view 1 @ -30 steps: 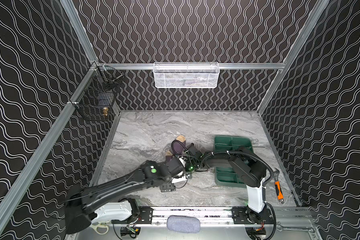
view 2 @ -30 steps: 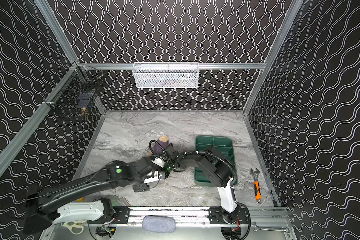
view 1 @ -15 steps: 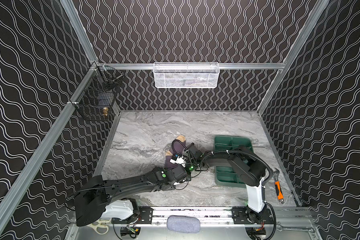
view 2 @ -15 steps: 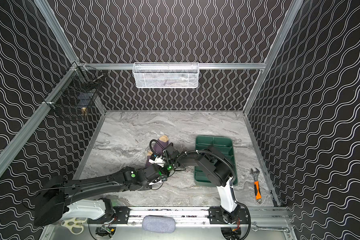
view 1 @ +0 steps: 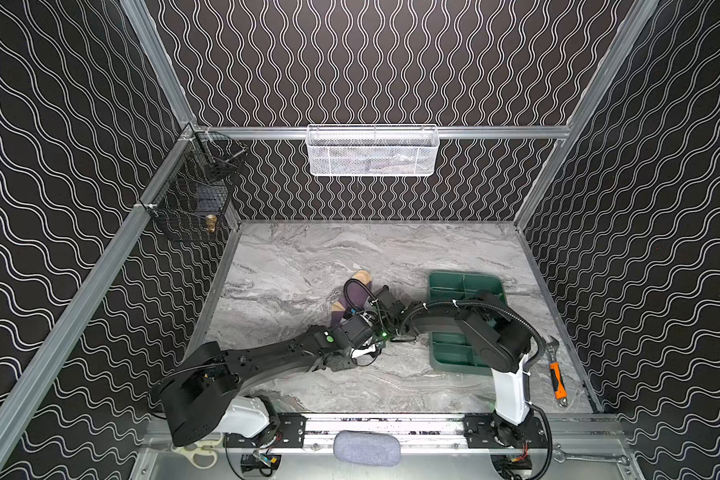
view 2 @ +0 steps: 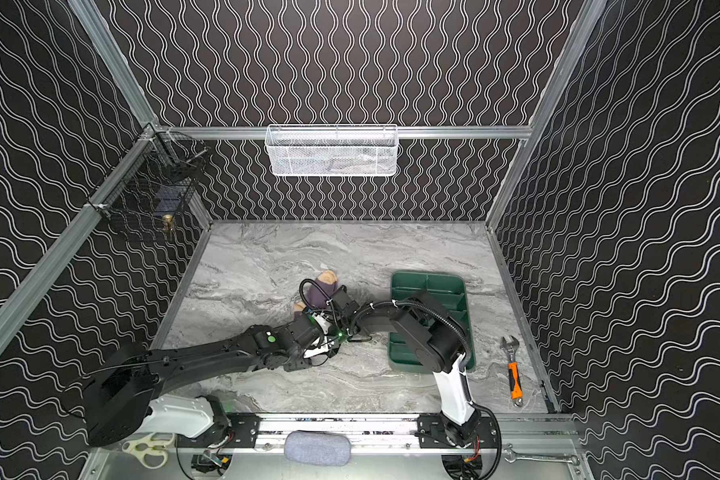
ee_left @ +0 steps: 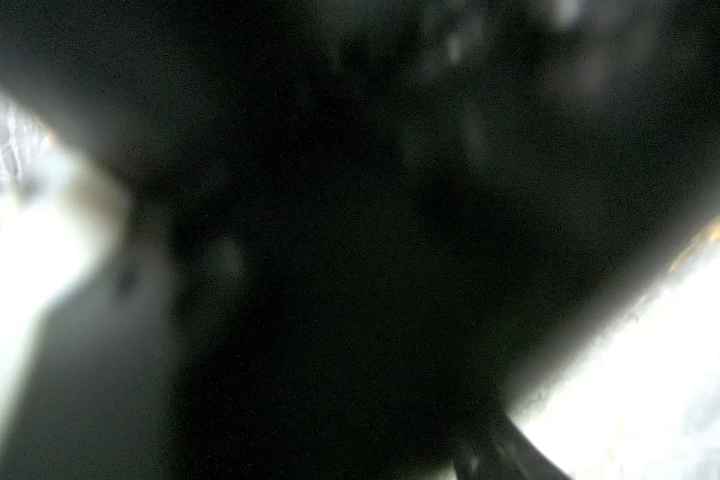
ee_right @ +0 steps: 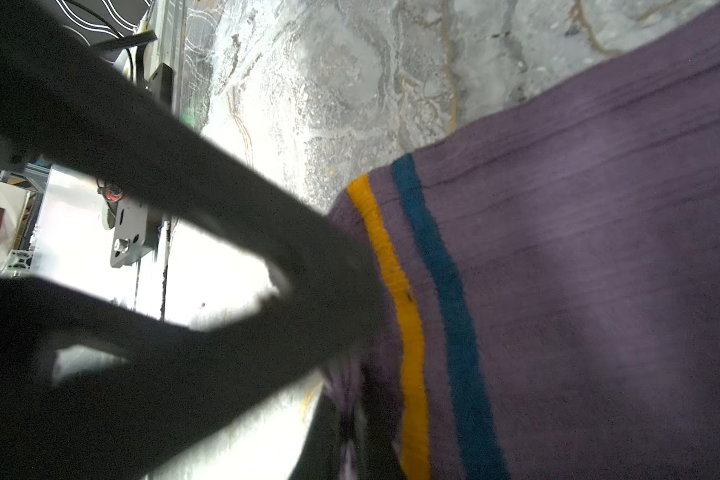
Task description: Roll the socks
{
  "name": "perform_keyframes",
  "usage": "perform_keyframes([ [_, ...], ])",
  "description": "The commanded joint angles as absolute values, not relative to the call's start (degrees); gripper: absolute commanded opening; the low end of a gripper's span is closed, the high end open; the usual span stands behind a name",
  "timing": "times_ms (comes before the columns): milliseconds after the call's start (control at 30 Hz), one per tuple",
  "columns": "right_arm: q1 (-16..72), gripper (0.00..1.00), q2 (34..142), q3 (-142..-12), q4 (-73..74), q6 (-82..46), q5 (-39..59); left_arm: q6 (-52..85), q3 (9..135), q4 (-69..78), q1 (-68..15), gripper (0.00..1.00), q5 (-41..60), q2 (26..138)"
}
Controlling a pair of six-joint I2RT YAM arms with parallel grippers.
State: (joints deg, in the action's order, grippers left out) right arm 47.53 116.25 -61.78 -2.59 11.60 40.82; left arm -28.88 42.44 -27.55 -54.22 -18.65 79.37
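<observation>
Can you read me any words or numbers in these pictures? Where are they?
None: no words, numbers or signs can be read anywhere.
The purple sock shows only an orange and a blue stripe, no writing.
Any marks on the wrench or the green tray are too small to tell.
The left wrist view is too blurred to read.

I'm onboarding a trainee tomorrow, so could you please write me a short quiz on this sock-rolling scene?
1. True or false: the adjustable wrench lies inside the green compartment tray.
2. Which does the right gripper pinch? A) cuff of the purple sock B) the wrench C) the tray
3. Fill in: the white mesh basket hangs on the ___ wall.
Key: 1 false, it lies on the tabletop beside the tray; 2 A; 3 back.
</observation>
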Motion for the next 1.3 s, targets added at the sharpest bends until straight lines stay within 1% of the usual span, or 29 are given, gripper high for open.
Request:
perform_keyframes([
  [0, 47.5, 0.0, 117.4, -60.6, -17.5, 13.1, 30.5, -29.1, 42.9, -32.9, -53.1, 0.75, -19.9, 80.3],
  [67, 47.4, 0.0, 117.2, -60.7, -17.6, 13.1, 30.1, -29.1, 43.2, -34.3, -52.9, 0.8, -20.4, 80.0],
  [133, 47.5, 0.0, 116.9, -60.6, -17.5, 12.9, 29.6, -29.1, 42.7, -34.4, -52.6, 0.81, -21.2, 79.4],
  [300, 47.5, 0.0, 115.7, -60.4, -17.7, 11.8, 28.7, -29.2, 41.0, -34.7, -52.6, 0.76, -25.5, 76.3],
  [467, 47.4, 0.0, 116.5, -62.5, -21.6, 10.3, 29.2, -28.7, 42.2, -40.2, -52.6, 0.7, -30.5, 71.9],
  [567, 47.5, 0.0, 117.8, -63.8, -23.9, 8.4, 29.3, -28.1, 44.4, -46.6, -53.0, 0.7, -28.9, 69.2],
  [700, 47.3, 0.0, 119.3, -64.5, -25.3, 5.7, 29.2, -28.6, 45.6, -49.9, -54.2, 0.7, -22.3, 67.7],
  [833, 46.7, 0.0, 120.8, -66.6, -29.2, 4.6, 29.9, -31.4, 43.1, -45.6, -55.8, 0.74, -20.6, 69.0],
  [1033, 45.8, 0.0, 121.2, -65.9, -31.5, 2.4, 29.2, -30.5, 42.5, -40.4, -56.0, 0.78, -20.8, 72.6],
  [1267, 45.7, 0.0, 120.9, -65.3, -32.2, 2.4, 29.3, -29.5, 41.5, -35.8, -56.8, 0.78, -19.9, 74.4],
])
